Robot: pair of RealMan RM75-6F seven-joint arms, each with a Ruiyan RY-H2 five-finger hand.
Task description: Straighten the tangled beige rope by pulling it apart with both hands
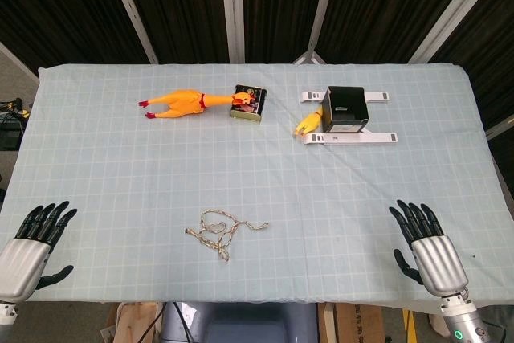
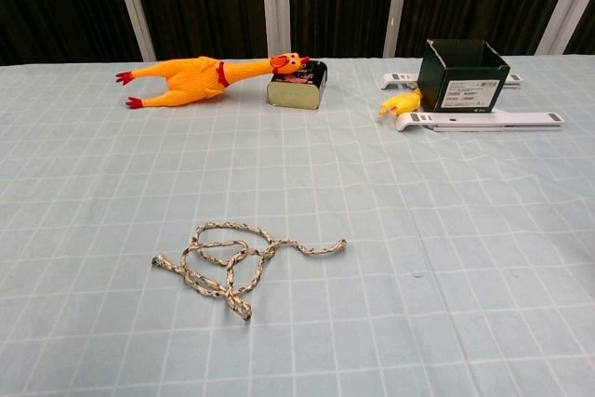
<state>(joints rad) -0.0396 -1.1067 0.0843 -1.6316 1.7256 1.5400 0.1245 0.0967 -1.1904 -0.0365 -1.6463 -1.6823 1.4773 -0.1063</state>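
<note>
A pale blue checked tablecloth (image 1: pixel 120 158) is covering the whole table. At twelve o'clock a long orange rubber chicken (image 1: pixel 181 104) is lying with its head against a small dark tin box (image 1: pixel 248 103), and at one o'clock a black square box (image 1: pixel 346 108) is sitting on white strips. The left hand (image 1: pixel 34 242) at eight o'clock and the right hand (image 1: pixel 426 245) at four o'clock are hovering open, fingers spread, holding nothing. The tangled beige rope (image 2: pixel 237 259) is lying looped at six o'clock, between them, untouched.

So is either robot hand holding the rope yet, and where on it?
Nothing is held. Left robot hand and right robot hand are open above the table, apart from the rope.
</note>
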